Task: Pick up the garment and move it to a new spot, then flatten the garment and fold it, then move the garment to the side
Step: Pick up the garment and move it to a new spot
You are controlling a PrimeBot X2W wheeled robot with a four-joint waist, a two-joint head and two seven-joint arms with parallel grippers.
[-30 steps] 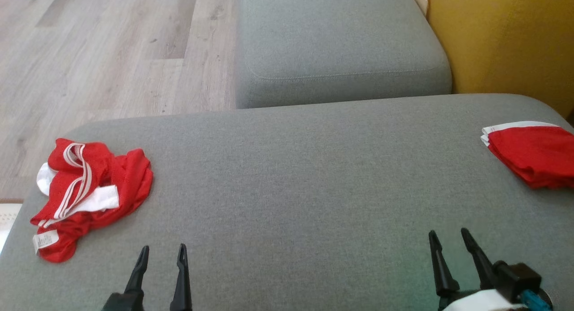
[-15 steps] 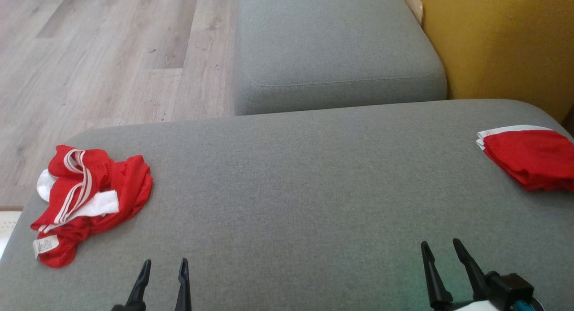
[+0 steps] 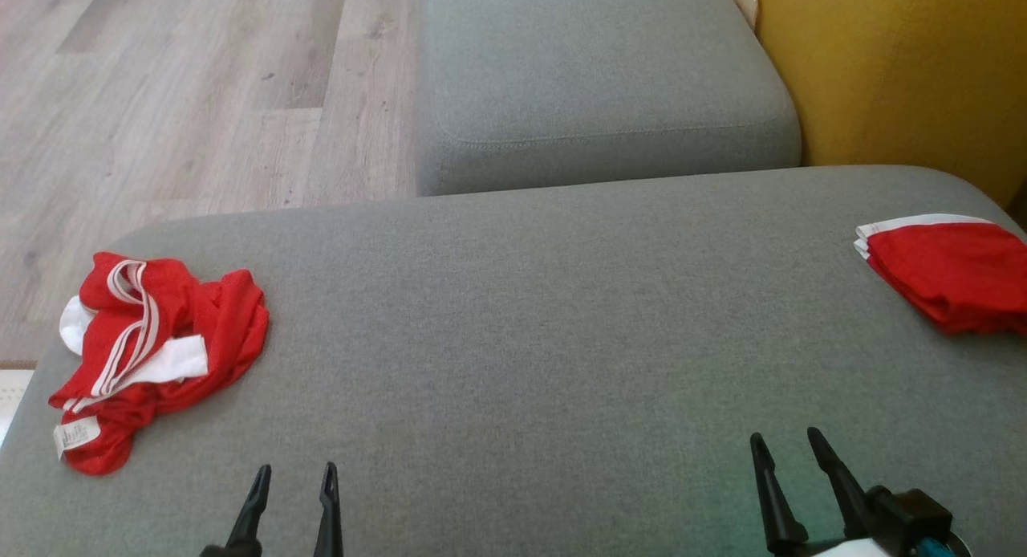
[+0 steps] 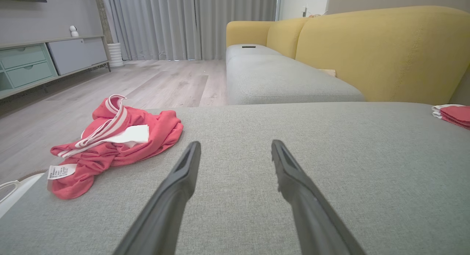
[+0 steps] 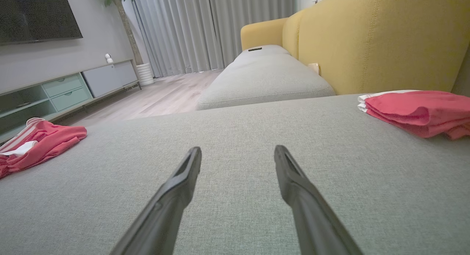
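Being held wide and empty: left claw point(image 3: 294, 469), right claw point(image 3: 783, 437) | crumpled red mesh garment point(image 3: 152, 356) being judged light, limp, floppy | raised striped fold point(image 3: 128, 324) being favoured as hold.

A grey ottoman point(image 3: 562, 340) abuts a grey seat cushion point(image 3: 594, 75) beside a yellow backrest point(image 3: 899, 67) and wood floor point(image 3: 200, 99).

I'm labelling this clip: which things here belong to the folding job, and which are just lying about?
Job:
- crumpled garment
- grey cushion it lies on
- left gripper and right gripper, both open

Lying about:
- folded garment, apparently already done
- yellow sofa back
- floor
- cabinet
- curtains
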